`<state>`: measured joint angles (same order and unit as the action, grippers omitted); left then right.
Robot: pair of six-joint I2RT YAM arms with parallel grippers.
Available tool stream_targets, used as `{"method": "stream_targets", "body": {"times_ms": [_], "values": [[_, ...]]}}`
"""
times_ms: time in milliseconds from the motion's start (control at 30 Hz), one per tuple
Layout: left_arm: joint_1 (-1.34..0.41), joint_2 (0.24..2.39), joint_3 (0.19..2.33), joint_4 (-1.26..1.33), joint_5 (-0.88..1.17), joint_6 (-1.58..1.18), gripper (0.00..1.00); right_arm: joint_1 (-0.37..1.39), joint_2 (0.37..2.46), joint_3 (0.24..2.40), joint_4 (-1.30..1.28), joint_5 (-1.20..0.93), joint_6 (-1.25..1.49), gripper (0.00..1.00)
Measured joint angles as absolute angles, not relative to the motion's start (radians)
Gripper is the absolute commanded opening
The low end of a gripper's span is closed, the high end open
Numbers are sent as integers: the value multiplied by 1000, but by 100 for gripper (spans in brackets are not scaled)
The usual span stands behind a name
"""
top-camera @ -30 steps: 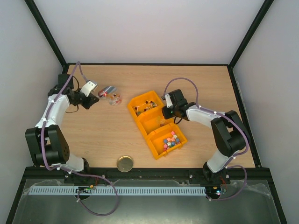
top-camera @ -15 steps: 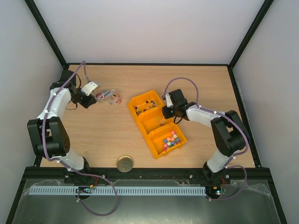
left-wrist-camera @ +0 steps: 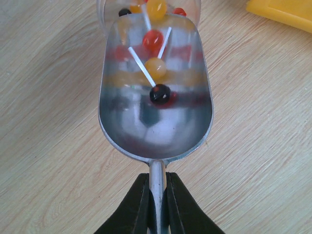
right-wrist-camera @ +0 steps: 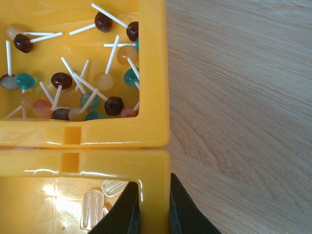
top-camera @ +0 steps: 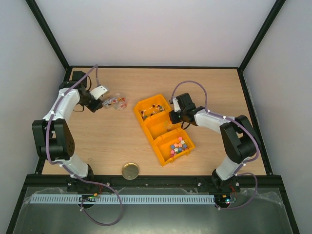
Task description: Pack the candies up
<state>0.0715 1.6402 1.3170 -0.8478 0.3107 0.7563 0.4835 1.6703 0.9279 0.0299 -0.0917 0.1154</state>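
My left gripper [left-wrist-camera: 157, 179] is shut on the handle of a silver scoop [left-wrist-camera: 156, 117]. The scoop holds three lollipop candies [left-wrist-camera: 156, 67]: red, orange and dark. Its tip touches the mouth of a clear jar [top-camera: 117, 102] lying on its side. My right gripper [right-wrist-camera: 155, 204] is shut on the wall of the middle yellow bin [right-wrist-camera: 153, 170]. The far bin [right-wrist-camera: 151, 73] holds several lollipops [right-wrist-camera: 61, 80]. Clear flat candies [right-wrist-camera: 92, 208] lie in the middle bin. Bright coloured candy lumps [top-camera: 177, 146] fill the near bin. From above, the left gripper [top-camera: 95, 101] is far left and the right gripper [top-camera: 171, 118] is at the bins.
The three yellow bins [top-camera: 161, 130] stand in a slanted row at mid-table. A round gold lid [top-camera: 130, 170] lies near the front edge. A corner of a yellow bin [left-wrist-camera: 282, 12] shows to the right beyond the scoop.
The left arm has moved a little right and turned the scoop slightly toward the front, at the jar's mouth. The jar has shifted slightly. The right arm has not moved.
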Motion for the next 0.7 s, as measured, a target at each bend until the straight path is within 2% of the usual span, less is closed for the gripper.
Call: {"method": "stream_targets", "body": {"times_ms": [700], "values": [[42, 1653, 1361, -898, 224, 756, 2, 484, 1671, 928, 32, -80, 129, 3]]}}
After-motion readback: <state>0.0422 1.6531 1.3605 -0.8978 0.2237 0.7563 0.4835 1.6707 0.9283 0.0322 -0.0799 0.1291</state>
